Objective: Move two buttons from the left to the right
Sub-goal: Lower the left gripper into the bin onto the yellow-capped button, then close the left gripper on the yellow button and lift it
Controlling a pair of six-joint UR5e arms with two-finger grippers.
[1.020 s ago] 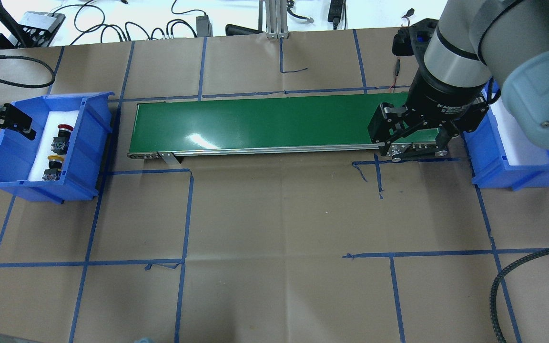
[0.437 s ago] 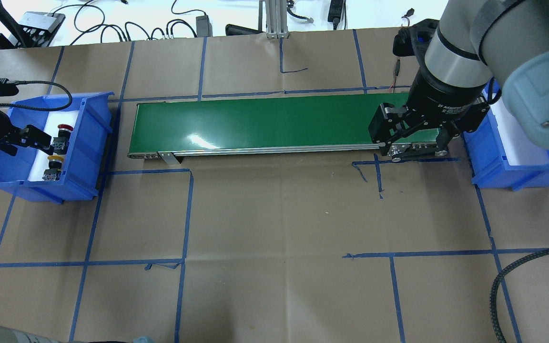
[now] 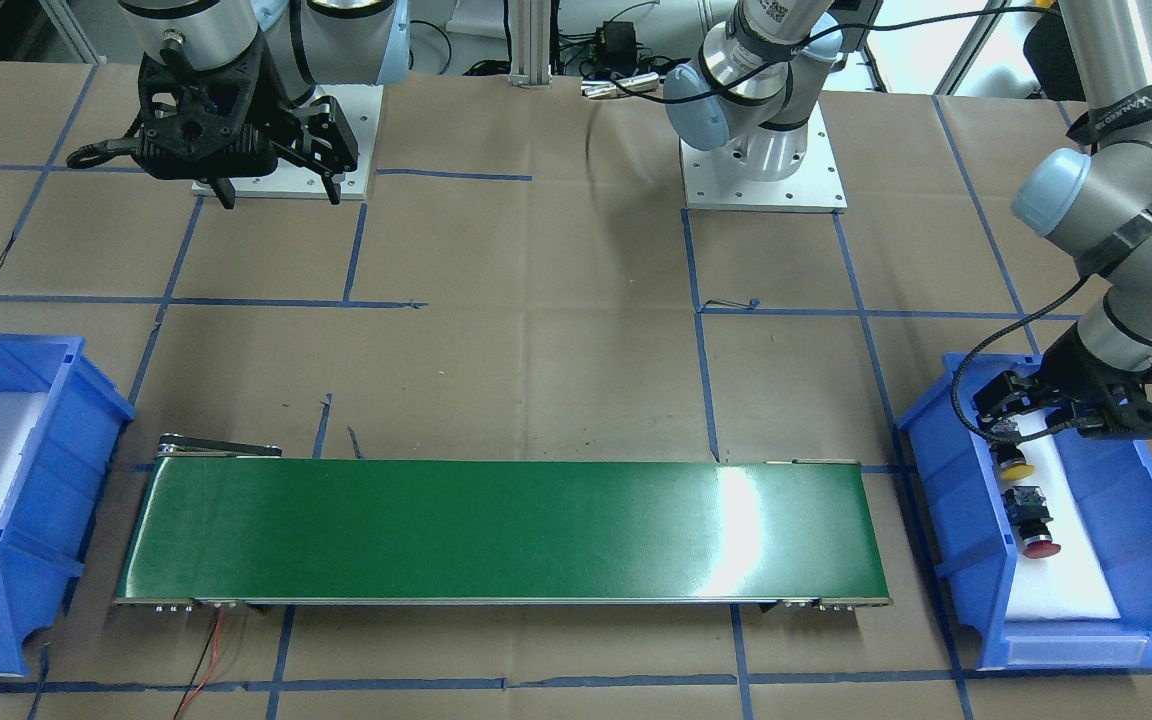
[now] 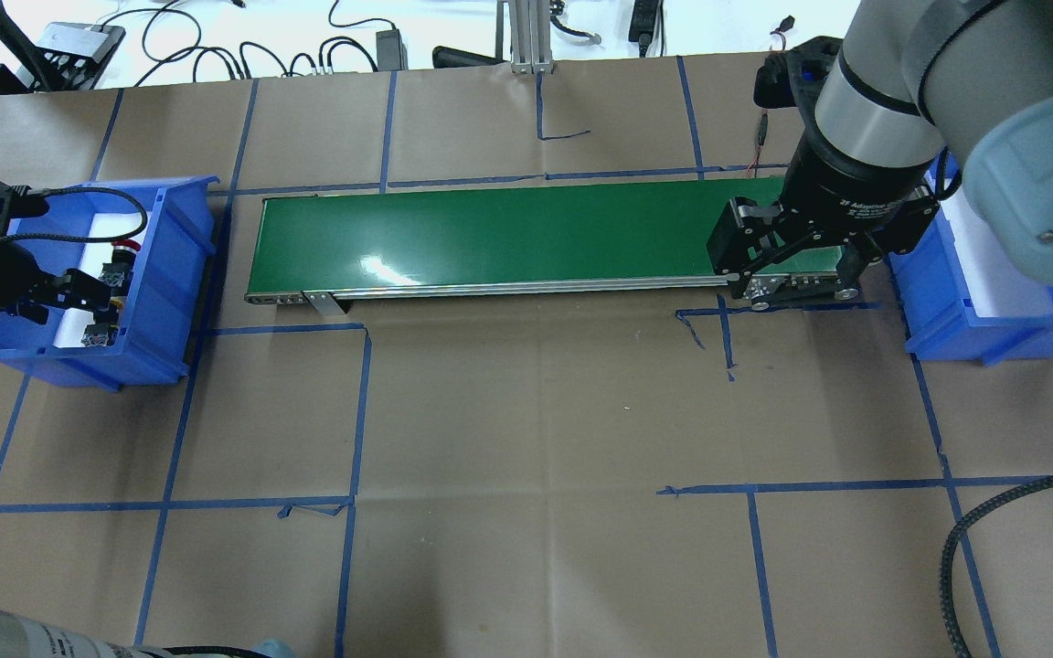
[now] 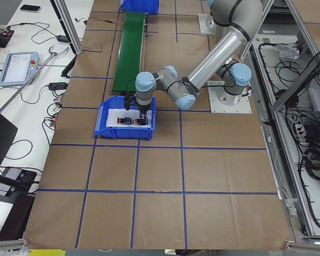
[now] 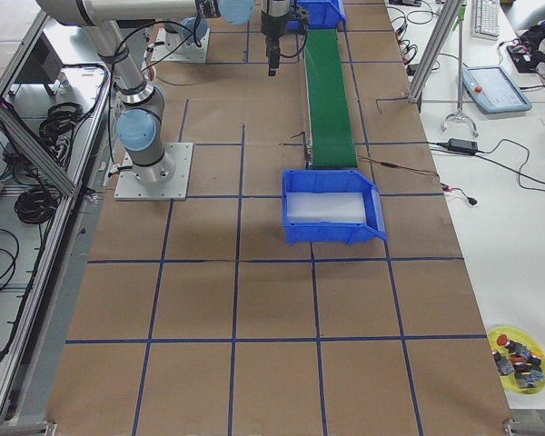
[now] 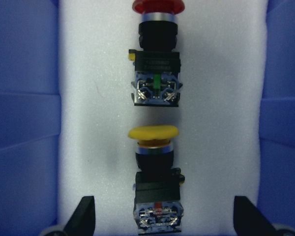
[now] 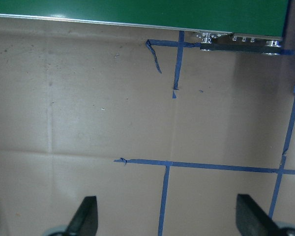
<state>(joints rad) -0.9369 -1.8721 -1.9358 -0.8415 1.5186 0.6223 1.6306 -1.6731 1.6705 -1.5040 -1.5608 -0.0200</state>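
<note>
The two buttons lie in line on white foam in the left blue bin [image 4: 165, 302]. The yellow button [image 7: 154, 172] and the red button [image 7: 156, 64] both have black bodies and grey rear blocks. My left gripper [image 7: 164, 209] is open inside the bin, its fingers [image 7: 84, 216] on either side of the yellow button's rear end, clear of it. In the front view the left gripper [image 3: 1014, 410] hangs just above the yellow button [image 3: 1013, 462], with the red button [image 3: 1034, 522] nearer the camera. My right gripper [image 4: 792, 274] is open and empty over the table in front of the conveyor's right end.
A green conveyor belt [image 4: 490, 233] runs between the left bin and the right blue bin [image 4: 965, 334], which holds only white foam. Blue tape lines cross the brown paper table [image 4: 536, 411]. Cables lie along the far edge.
My left gripper has moved rightward and nearer into the left bin and now covers the yellow button from above. The right arm has not moved.
</note>
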